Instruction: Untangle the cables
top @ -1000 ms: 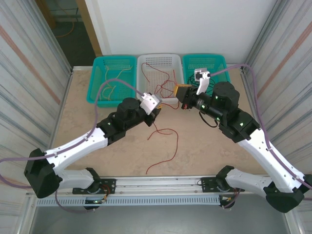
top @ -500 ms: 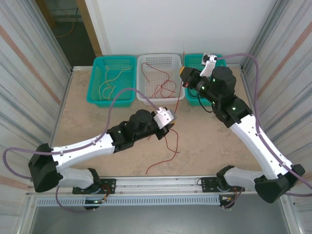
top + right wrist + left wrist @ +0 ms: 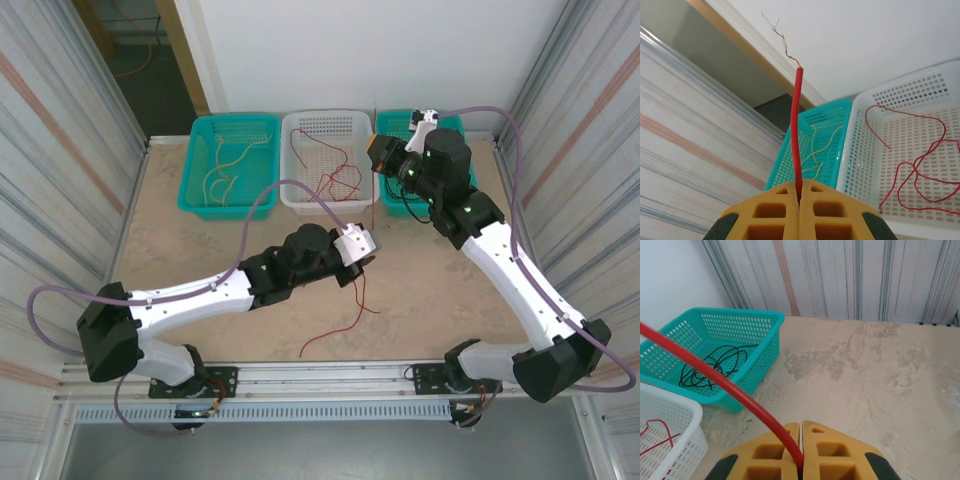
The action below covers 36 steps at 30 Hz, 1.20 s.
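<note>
Slack from a red cable (image 3: 715,374) trails over the counter (image 3: 200,250) in front of the white basket (image 3: 330,113), toward the near edge. Just in front of that basket's right corner, the left gripper (image 3: 368,247) has its fingers pressed together on the cable, which climbs away up and to the left in the wrist view. By the basket's right rim, the right gripper (image 3: 377,150) pinches the cable near its end. A short length stands upright out of the closed fingers, with a frayed bare strand at the tip. More red cables (image 3: 335,180) lie looped inside the white basket. The left teal basket (image 3: 200,170) beside it holds yellow cables (image 3: 222,170), and the right teal basket (image 3: 760,347) holds black cables (image 3: 715,367).
</note>
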Motion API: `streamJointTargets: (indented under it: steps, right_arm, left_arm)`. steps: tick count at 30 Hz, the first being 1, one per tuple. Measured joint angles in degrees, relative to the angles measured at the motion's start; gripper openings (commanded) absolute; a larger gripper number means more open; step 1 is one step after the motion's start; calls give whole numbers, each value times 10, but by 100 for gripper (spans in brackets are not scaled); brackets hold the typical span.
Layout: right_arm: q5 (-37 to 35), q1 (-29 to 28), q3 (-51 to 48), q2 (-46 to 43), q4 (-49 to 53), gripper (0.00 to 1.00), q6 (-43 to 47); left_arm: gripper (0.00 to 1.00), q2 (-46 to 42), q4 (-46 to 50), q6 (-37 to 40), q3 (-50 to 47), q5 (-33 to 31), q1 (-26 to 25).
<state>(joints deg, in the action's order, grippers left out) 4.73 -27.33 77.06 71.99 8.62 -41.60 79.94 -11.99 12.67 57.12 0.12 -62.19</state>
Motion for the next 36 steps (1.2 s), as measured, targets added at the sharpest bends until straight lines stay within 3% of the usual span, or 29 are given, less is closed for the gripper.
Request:
streamJointTargets:
  steps: [3,4,11,14,15,17,26,31,36]
  right_arm:
    - [2,4,0,0,-8,0,0]
    - [3,7,0,0,-10,5,0]
    - [0,23,6,-20,-4,49,3]
    - [0,34,14,-33,17,59,14]
    - [0,38,18,-38,29,72,19]
    - [0,45,22,-48,51,81,28]
    - [30,54,-19,-137,162,79,75]
    - [41,49,-116,-212,217,79,82]
    - [39,48,-198,-262,259,78,82]
  left_arm:
    - [0,-3,-15,-14,-9,3,9]
    - [0,-6,-17,-18,-13,3,14]
    - [0,-20,-20,-63,-26,27,32]
    - [0,-40,-27,-120,-40,64,64]
    - [0,-51,-32,-141,-47,72,81]
    - [0,-74,-38,-180,-55,84,110]
    - [0,-124,-89,-363,-56,140,247]
    - [1,-122,-25,-371,-7,138,291]
    - [1,-81,27,-359,109,152,349]
